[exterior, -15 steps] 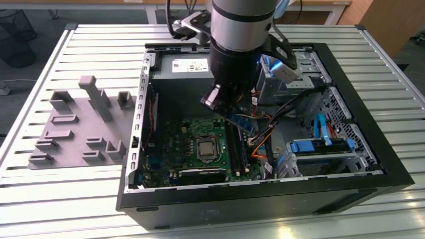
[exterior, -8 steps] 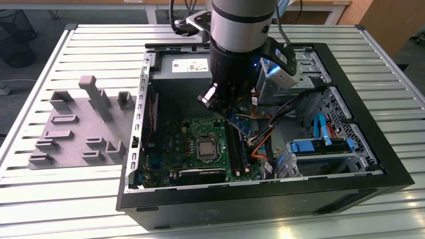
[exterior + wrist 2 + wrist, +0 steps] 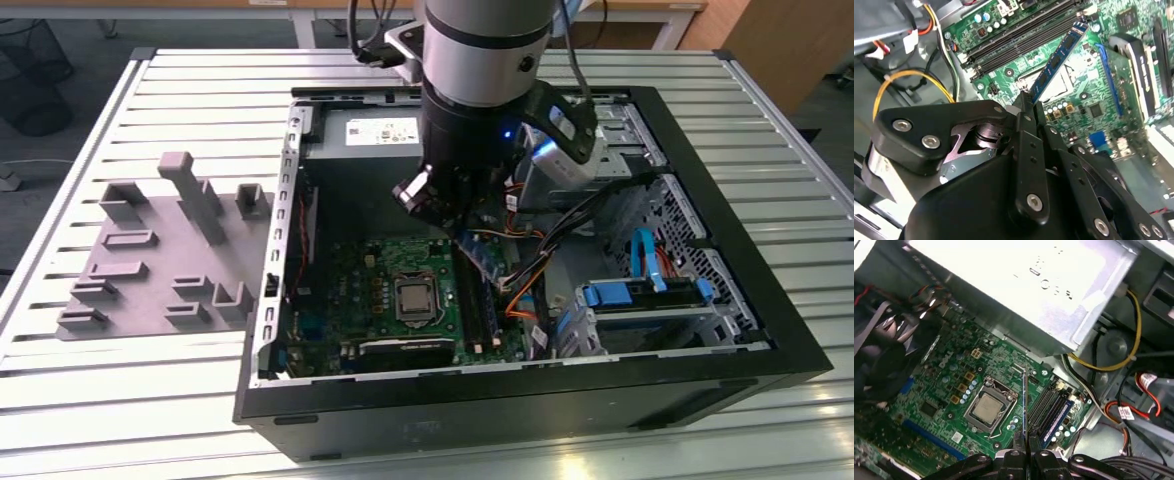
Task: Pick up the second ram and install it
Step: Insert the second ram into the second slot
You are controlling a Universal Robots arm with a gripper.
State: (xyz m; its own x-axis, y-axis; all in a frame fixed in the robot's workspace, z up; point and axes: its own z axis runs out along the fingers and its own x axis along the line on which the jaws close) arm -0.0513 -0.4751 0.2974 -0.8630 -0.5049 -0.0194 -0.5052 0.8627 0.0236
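In the exterior view, the arm [image 3: 487,60] is seen reaching down into an open computer case [image 3: 747,350] laid on a slatted metal table [image 3: 160,400]. The gripper [image 3: 461,228] hangs just above the green motherboard [image 3: 360,290], near the black slot rails [image 3: 477,300]. A grey moulded fixture [image 3: 160,250] with upright posts lies on the table at the exterior view's left, right beside the case.

In the second wrist view, the second ram [image 3: 1056,59] (a thin blue stick with dark chips) is clamped at one end between the black fingers [image 3: 1026,125] and is held above the motherboard.

In the first wrist view, the stick [image 3: 1024,405] is seen edge-on, pinched between the fingers, beside the processor socket [image 3: 986,409] and the slot rails.
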